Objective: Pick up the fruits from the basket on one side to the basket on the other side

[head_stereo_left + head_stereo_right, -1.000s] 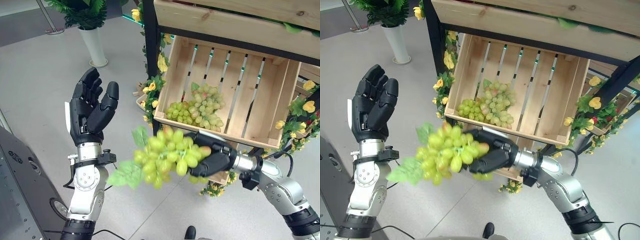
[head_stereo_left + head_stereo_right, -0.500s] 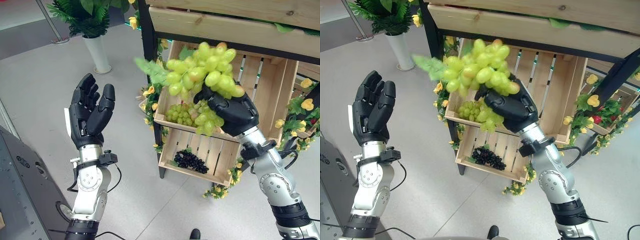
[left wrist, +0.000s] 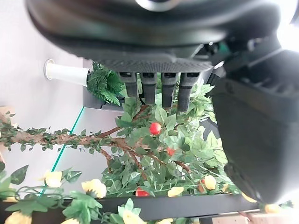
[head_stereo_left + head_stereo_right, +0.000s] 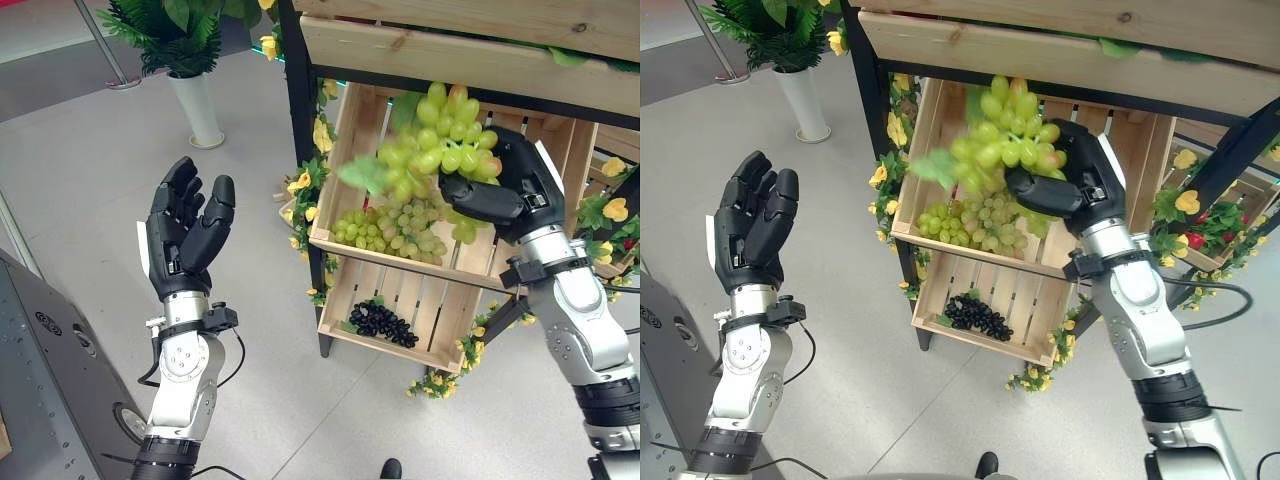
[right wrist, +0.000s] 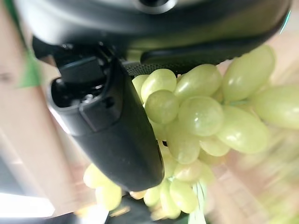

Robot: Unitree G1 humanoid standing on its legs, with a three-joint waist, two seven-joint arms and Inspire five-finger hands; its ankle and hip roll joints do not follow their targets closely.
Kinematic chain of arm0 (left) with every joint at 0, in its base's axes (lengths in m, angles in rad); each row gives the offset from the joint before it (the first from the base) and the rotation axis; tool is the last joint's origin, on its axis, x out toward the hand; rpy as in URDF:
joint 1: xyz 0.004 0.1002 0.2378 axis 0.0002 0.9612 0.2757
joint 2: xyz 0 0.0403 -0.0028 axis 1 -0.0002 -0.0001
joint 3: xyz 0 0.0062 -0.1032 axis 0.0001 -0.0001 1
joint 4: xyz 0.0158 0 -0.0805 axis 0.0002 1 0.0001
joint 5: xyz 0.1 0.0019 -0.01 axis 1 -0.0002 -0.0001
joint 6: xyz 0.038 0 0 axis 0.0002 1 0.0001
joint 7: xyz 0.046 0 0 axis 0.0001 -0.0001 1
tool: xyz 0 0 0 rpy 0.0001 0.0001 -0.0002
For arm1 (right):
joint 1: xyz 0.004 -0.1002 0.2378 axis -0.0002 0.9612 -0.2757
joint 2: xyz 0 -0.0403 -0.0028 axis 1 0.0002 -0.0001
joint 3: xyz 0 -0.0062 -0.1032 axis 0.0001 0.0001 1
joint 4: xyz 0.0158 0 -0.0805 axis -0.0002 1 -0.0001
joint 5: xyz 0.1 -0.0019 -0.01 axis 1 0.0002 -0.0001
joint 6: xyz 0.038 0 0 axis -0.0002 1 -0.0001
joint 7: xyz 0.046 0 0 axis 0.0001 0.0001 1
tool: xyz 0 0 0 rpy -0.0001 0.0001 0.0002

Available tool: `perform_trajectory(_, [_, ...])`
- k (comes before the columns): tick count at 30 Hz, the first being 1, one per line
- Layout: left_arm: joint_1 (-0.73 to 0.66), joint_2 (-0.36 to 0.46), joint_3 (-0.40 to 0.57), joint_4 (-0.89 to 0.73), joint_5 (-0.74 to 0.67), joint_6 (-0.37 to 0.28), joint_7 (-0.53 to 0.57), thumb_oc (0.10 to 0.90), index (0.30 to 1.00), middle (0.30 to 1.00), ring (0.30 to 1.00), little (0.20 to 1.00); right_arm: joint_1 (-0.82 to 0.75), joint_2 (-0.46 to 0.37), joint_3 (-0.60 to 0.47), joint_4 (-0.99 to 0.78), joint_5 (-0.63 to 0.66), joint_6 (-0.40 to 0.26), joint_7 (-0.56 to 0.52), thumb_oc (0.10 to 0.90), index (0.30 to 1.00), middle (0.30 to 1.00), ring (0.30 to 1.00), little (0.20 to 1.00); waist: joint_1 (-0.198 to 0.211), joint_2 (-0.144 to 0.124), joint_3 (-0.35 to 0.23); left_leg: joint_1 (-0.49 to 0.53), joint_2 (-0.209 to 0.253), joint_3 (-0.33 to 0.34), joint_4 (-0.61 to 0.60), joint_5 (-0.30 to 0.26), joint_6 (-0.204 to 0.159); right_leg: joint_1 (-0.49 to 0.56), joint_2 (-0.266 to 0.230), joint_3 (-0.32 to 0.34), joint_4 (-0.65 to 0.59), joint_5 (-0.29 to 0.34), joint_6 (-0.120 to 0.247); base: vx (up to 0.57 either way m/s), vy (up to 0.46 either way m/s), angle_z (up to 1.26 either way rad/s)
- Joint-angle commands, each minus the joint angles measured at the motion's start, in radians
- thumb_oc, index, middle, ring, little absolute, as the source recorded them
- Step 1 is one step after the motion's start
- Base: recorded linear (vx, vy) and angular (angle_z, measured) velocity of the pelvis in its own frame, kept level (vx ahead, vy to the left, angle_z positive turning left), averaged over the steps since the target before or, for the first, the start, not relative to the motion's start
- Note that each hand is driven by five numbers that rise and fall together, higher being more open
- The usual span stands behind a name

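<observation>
While clamped round a bunch of green grapes [image 4: 440,135], right hand [image 4: 515,185] hovers in front of the upper wooden crate [image 4: 520,170], fingers curled under the cluster and thumb closed across it, as confirmed close up in the right wrist view [image 5: 196,112]. Below and just behind the hand, inside that same crate, lies a second bunch of green grapes [image 4: 395,230]. Lower down, under the hand, sits a smaller crate [image 4: 400,300] with dark grapes [image 4: 380,320] in it. Well off to the other side, raised and holding nothing, left hand [image 4: 185,230] with fingers straight and relaxed, palm turned toward the shelf.

Probably light but floppy: berries soft, smooth-skinned, easily crushed or shaken loose from the stem, trailing leaf [image 4: 365,172] hanging beside the hand. Best cradled from beneath around the bulk of the cluster, with gentle pressure only, rather than pinched on single berries. Likely to swing and shed fruit if moved sharply. Cannot tell whether any stem is caught between the fingers.
</observation>
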Motion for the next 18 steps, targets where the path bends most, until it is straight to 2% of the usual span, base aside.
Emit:
perform_trajectory(1, [-0.168, 0.13, -0.051, -0.014, 0.009, -0.07, -0.013, 0.8, 0.9, 0.9, 0.9, 0.9, -0.221, -0.061, -0.06, 0.054, -0.086, -0.065, -0.072, 0.4, 0.3, 0.3, 0.3, 0.3, -0.004, -0.06, -0.077, -0.082, -0.027, -0.052, -0.007, 0.006, -0.013, 0.107, -0.104, -0.017, 0.014, -0.081, 0.092, 0.0, 0.0, 0.0])
perform_trajectory(3, [-0.174, 0.131, -0.058, -0.003, 0.006, -0.07, -0.014, 0.8, 0.9, 0.9, 0.9, 0.9, -0.259, -0.115, -0.031, 0.133, -0.159, -0.039, -0.075, 0.4, 0.3, 0.3, 0.3, 0.3, 0.003, -0.065, -0.076, -0.082, -0.027, -0.056, -0.007, 0.008, -0.013, 0.108, -0.105, -0.02, 0.015, -0.08, 0.093, 0.0, 0.0, 0.0])
perform_trajectory(7, [-0.179, 0.131, -0.072, 0.004, 0.002, -0.065, -0.013, 0.8, 0.9, 0.9, 0.9, 0.9, -0.309, -0.187, 0.033, 0.241, -0.289, -0.028, -0.1, 0.4, 0.3, 0.3, 0.3, 0.3, 0.013, -0.069, -0.075, -0.083, -0.029, -0.063, -0.007, 0.01, -0.013, 0.109, -0.107, -0.025, 0.016, -0.078, 0.094, 0.0, 0.0, 0.0])
perform_trajectory(10, [-0.183, 0.131, -0.08, 0.002, -0.006, -0.064, -0.018, 0.8, 0.9, 0.9, 0.9, 0.9, -0.356, -0.231, 0.084, 0.334, -0.418, -0.018, -0.153, 0.4, 0.3, 0.3, 0.3, 0.3, 0.023, -0.072, -0.073, -0.082, -0.031, -0.067, -0.007, 0.011, -0.012, 0.111, -0.107, -0.032, 0.019, -0.078, 0.095, 0.0, 0.002, 0.01])
perform_trajectory(13, [-0.184, 0.132, -0.088, -0.011, -0.009, -0.055, -0.017, 0.8, 0.9, 0.9, 0.9, 0.9, -0.386, -0.249, 0.128, 0.388, -0.484, 0.006, -0.145, 0.406, 0.309, 0.309, 0.309, 0.309, 0.034, -0.074, -0.071, -0.083, -0.034, -0.074, -0.007, 0.012, -0.01, 0.112, -0.107, -0.035, 0.021, -0.077, 0.096, 0.0, 0.001, 0.02])
perform_trajectory(14, [-0.186, 0.132, -0.087, -0.013, -0.013, -0.051, -0.021, 0.8, 0.9, 0.9, 0.9, 0.9, -0.393, -0.252, 0.146, 0.405, -0.507, 0.012, -0.125, 0.679, 0.719, 0.719, 0.719, 0.719, 0.037, -0.074, -0.07, -0.083, -0.034, -0.077, -0.007, 0.013, -0.009, 0.112, -0.108, -0.036, 0.021, -0.077, 0.096, 0.0, 0.0, 0.06])
perform_trajectory(15, [-0.187, 0.132, -0.088, -0.014, -0.014, -0.049, -0.027, 0.8, 0.9, 0.9, 0.9, 0.9, -0.402, -0.259, 0.168, 0.416, -0.506, 0.028, -0.119, 0.8, 0.9, 0.9, 0.9, 0.9, 0.04, -0.075, -0.068, -0.083, -0.035, -0.08, -0.007, 0.014, -0.009, 0.112, -0.109, -0.037, 0.021, -0.075, 0.097, -0.01, -0.003, 0.13])
perform_trajectory(18, [-0.195, 0.136, -0.091, -0.024, -0.018, -0.034, -0.033, 0.8, 0.9, 0.9, 0.9, 0.9, -0.407, -0.262, 0.197, 0.439, -0.476, 0.054, -0.103, 0.8, 0.9, 0.9, 0.9, 0.9, 0.044, -0.077, -0.063, -0.085, -0.035, -0.082, -0.007, 0.016, -0.007, 0.111, -0.109, -0.042, 0.026, -0.076, 0.097, -0.01, -0.004, 0.06])
